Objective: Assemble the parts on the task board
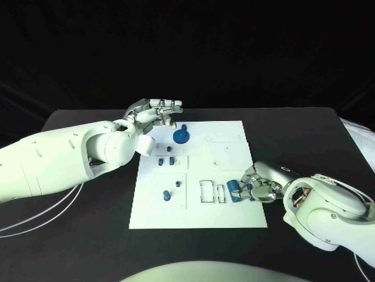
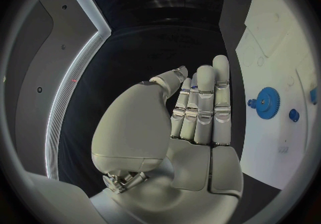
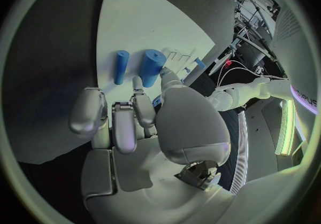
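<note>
right hand (image 1: 260,187) at task board (image 1: 230,217) right edge, pinching blue cylinder (image 3: 151,67) | left hand (image 1: 156,111) empty, fingers straight, over far-left corner | blue gear (image 1: 181,137) near it

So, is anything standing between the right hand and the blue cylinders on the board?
Nothing visible. The right hand is already at the thicker blue cylinder, its fingertips touching it; the thinner blue cylinder lies just beside it on the task board, unobstructed.
</note>
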Motion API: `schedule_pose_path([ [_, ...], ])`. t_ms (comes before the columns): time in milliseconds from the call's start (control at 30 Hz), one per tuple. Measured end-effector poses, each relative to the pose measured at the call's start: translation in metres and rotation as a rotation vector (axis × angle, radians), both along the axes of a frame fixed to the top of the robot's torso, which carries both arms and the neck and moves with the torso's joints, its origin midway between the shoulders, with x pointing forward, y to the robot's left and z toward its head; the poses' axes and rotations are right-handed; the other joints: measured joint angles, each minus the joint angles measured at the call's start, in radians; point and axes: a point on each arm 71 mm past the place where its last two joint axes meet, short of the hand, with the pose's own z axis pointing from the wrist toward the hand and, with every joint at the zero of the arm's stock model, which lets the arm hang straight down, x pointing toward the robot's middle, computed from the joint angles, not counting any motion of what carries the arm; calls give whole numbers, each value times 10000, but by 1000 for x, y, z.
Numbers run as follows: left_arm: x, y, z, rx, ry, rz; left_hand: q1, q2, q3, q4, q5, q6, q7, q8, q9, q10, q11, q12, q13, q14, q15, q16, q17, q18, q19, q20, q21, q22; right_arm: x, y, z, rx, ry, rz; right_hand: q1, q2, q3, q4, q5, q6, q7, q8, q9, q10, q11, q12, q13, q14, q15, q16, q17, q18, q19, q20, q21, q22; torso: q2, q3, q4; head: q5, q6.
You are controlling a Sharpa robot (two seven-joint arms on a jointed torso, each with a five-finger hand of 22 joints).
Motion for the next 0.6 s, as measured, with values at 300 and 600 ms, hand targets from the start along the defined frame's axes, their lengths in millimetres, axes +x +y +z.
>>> schedule_pose_path([
  [300,0,0,0,0,20,-14,0,0,0,0,0,0,0,0,0,0,0,0,0,-49,14,0,-4,0,0,0,0,0,1,2,-7,-190,233,89,44,97,-76,136,31,0,0,121,20,0,0,0,57,0,0,5,-1,1,0,0,41,52,5,-5,-6,9,-21],
  [600,0,0,0,-10,50,-66,41,41,31,-30,0,0,0,0,0,-37,-37,42,0,-49,15,0,-13,0,0,0,0,1,7,6,-9,-137,126,83,246,342,-105,249,272,21,-17,300,88,34,-34,40,176,0,0,39,-2,2,0,0,120,134,5,-6,0,2,-30],
])
